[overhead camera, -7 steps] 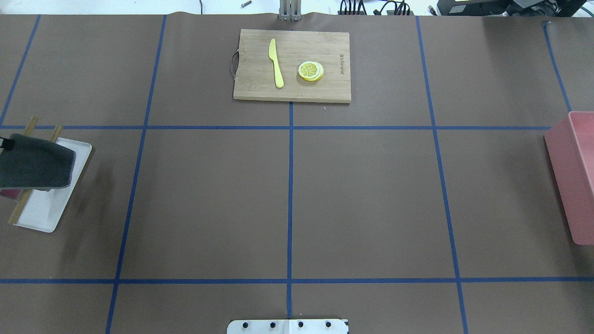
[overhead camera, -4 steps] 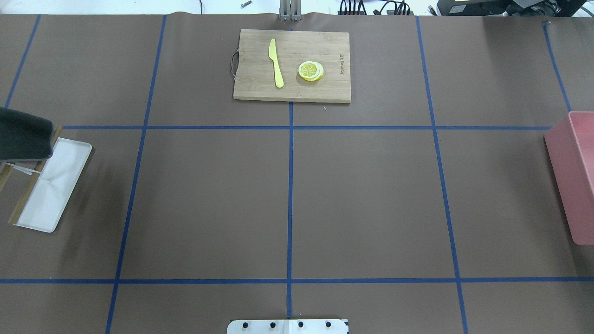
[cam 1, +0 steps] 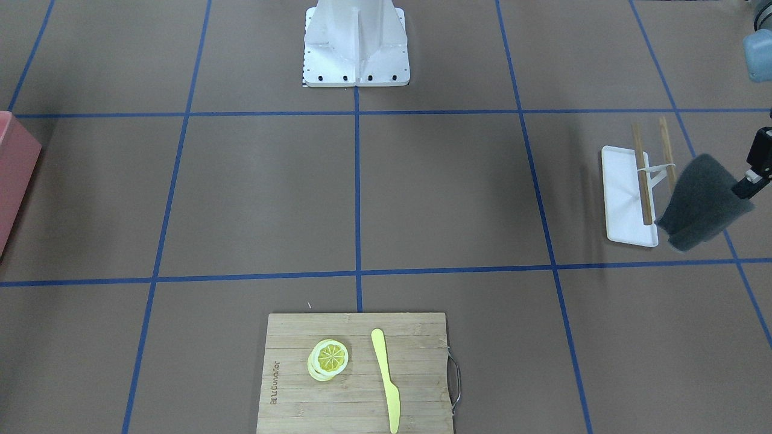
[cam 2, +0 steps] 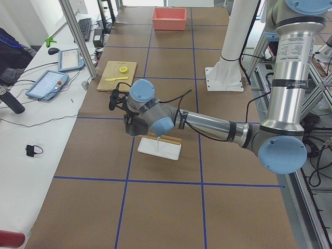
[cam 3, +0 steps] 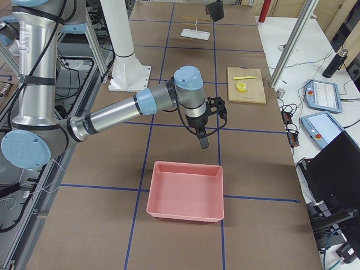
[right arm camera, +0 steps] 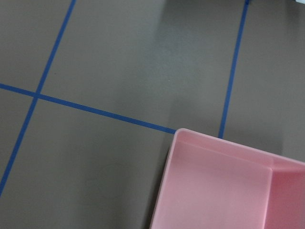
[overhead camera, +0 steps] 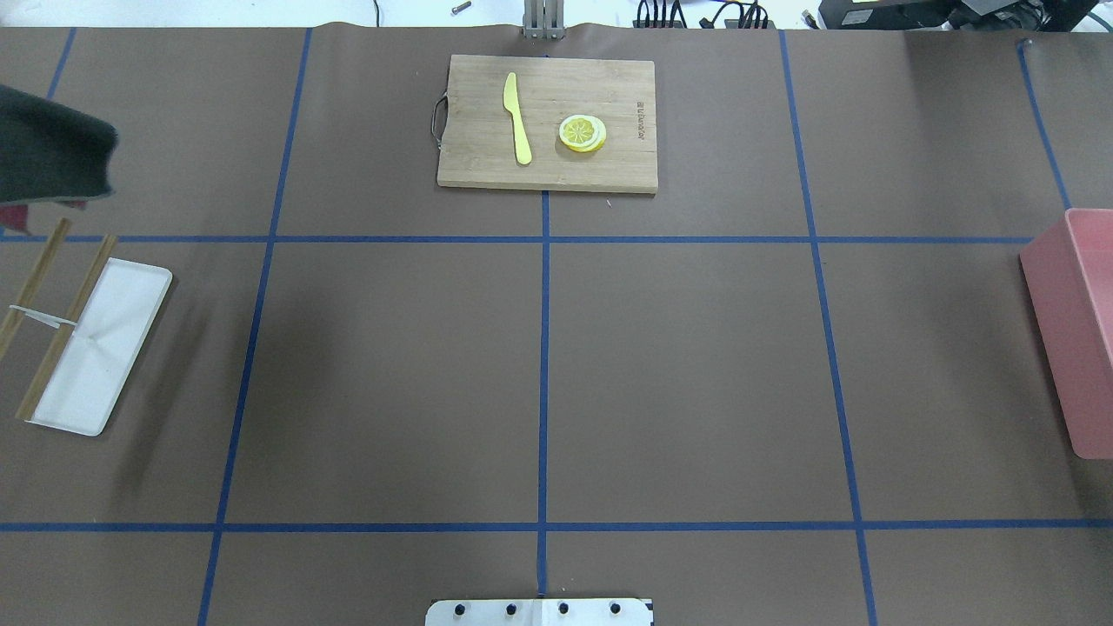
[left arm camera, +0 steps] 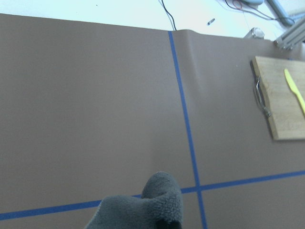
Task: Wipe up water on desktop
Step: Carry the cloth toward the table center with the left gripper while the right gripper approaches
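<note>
Desktop: brown tabletop [overhead camera: 696,365], ruled into big rectangles by blue tape, runs edge to edge under both arms; the robot's base plate [overhead camera: 539,612] sits at its near middle edge.
Left arm: the arm [cam 2: 207,123] reaches out low over the desktop's left end, past the tray.
Right arm: the arm [cam 3: 112,115] stretches over the right end, its wrist pointing down.
Pink bin: the bin [cam 3: 185,191] stands at the right edge of the desktop, just beside the right gripper.
Cutting board: bamboo board [overhead camera: 487,165] lies at the far middle edge, its handle towards the left.
Tray: white tray [overhead camera: 104,348] lies at the left edge, with two wooden sticks [overhead camera: 78,304] along its outer side.
Cloth: dark grey cloth [cam 1: 699,202] hangs in the air beyond the tray's far end, off the surface.
Knife and lemon: yellow knife [overhead camera: 517,117] and lemon slices [overhead camera: 583,133] rest side by side on the board, apart.
Left gripper: the claw [cam 1: 743,187] is pinched onto the cloth's upper corner.
Right gripper: the claw [cam 3: 202,138] hangs above the tabletop by the bin's rim; whether it is spread or closed cannot be told.
Room: a broad brown stretch lies between tray, board, bin and base plate.
</note>
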